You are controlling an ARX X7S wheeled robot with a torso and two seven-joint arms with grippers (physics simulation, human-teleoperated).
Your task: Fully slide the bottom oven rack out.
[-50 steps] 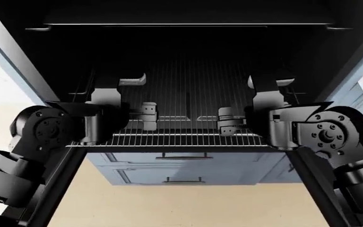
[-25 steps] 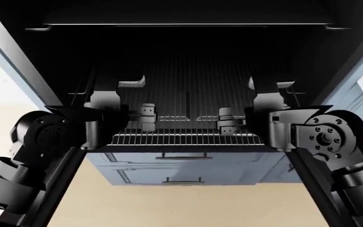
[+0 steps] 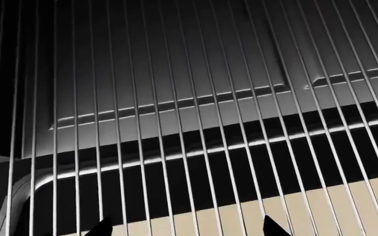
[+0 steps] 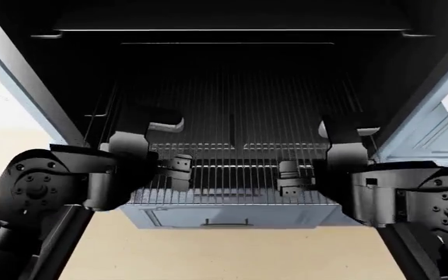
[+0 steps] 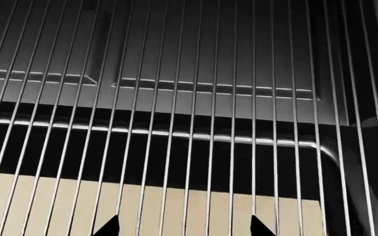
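Observation:
The bottom oven rack (image 4: 232, 188), a grid of thin silvery wires, sticks out of the black oven (image 4: 232, 76), its front rim over the pale blue drawers. My left gripper (image 4: 179, 169) and right gripper (image 4: 294, 179) hang just above its front part, left and right of centre. In the left wrist view the rack's rim wire (image 3: 175, 156) crosses the frame and the left gripper (image 3: 187, 228) is open, dark fingertips (image 3: 100, 228) wide apart. In the right wrist view the rim (image 5: 175, 133) bends at a rounded corner; the right gripper (image 5: 185, 227) is open too.
Another rack (image 4: 232, 30) sits high in the cavity. Pale blue drawers (image 4: 224, 217) with dark handles lie below the rack's front. Black door frame bars (image 4: 60, 239) run along both sides by my arms. Beige floor (image 4: 232, 256) shows underneath.
The rack's front edge has slid out of the oven toward me, now covering more of the drawers. Both arms have drawn back toward me with it.

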